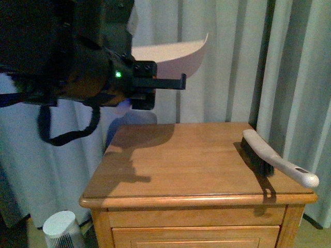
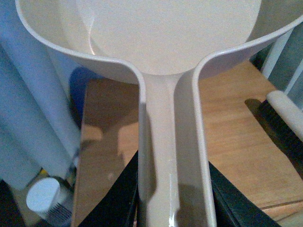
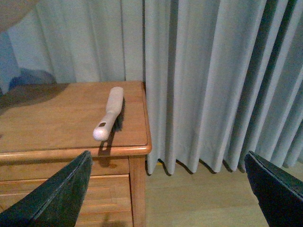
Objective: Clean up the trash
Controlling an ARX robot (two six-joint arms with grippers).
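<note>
The left wrist view alone looks into the dustpan [image 2: 165, 42]. The part of its inside that shows is smooth pale plastic, and the far lip is cut off by the frame. The left gripper [image 2: 173, 179] is clamped on the dustpan's handle, with one dark finger [image 2: 120, 198] on each side of it. The front view shows what this close view cannot: the dustpan is held in the air above the back left corner of the nightstand [image 1: 181, 160], apart from the wood.

Only the right wrist view shows the right gripper [image 3: 166, 156]. Its jaws are wide apart and nothing is between them. It is off the right side of the nightstand, above the wooden floor [image 3: 189, 198].

The trash shows in none of the three views, so I cannot tell where it is.

A brush [image 1: 274, 160] with a white handle and black bristles lies along the right edge of the nightstand top, the handle end reaching over the front right corner. Grey curtains [image 1: 227, 57] hang behind. On the floor by the front left corner stands a white round canister [image 1: 62, 227] – what it holds I cannot tell.
</note>
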